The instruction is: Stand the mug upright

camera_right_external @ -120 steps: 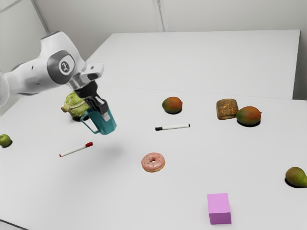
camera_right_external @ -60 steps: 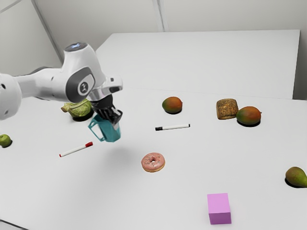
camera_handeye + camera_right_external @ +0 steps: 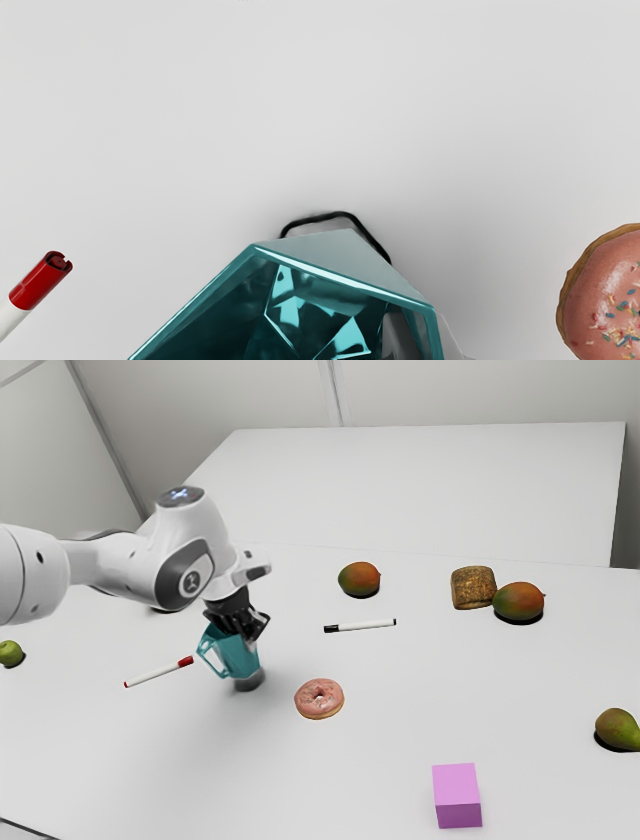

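Left of the exterior view's centre, the end effector (image 3: 249,630) grips the tilted mug (image 3: 235,654) at its rim, gaps separating it from the red-capped marker (image 3: 158,672) and doughnut (image 3: 307,705).

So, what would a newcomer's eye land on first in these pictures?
Probably the shiny teal faceted mug, held tilted by the black two-finger gripper in the exterior view's left half. Next, likely the bright pinkish-purple cube, near that view's bottom edge, toward its right. The round pink donut with coloured sprinkles lies on the table between them.
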`<action>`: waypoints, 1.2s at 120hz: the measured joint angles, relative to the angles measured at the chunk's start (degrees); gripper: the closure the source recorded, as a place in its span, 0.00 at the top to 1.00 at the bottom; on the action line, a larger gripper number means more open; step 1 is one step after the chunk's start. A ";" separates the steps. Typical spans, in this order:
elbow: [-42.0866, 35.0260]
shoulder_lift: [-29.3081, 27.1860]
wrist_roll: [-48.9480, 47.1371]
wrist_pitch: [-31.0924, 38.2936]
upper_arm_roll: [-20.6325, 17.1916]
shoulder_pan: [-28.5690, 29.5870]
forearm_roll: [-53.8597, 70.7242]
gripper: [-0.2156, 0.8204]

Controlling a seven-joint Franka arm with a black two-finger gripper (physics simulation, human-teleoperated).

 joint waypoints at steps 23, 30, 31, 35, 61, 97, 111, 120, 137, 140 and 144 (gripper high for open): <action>0.01 1.94 -3.56 1.85 0.03 -0.35 1.03 0.04; 0.03 2.29 -4.44 2.19 0.02 -0.43 1.19 0.04; 0.04 2.35 -4.56 2.24 0.02 -0.44 1.21 0.04; 0.04 2.52 -5.02 2.40 0.02 -0.48 1.28 0.04; -0.02 2.96 -7.49 3.00 -0.07 -1.03 1.39 0.05; -0.30 2.15 -8.83 3.26 -0.17 -2.26 0.58 0.27; -0.13 1.43 -9.09 3.28 -0.20 -2.20 0.48 0.40; 0.10 0.99 -9.23 3.23 -0.20 -2.15 0.30 0.49; 0.92 -0.05 -9.38 2.50 -0.21 -2.05 -0.32 0.59; 1.34 -0.21 -9.40 2.04 -0.21 -2.03 -0.54 0.60; 1.73 -0.48 -9.42 1.43 -0.21 -2.01 -1.00 0.61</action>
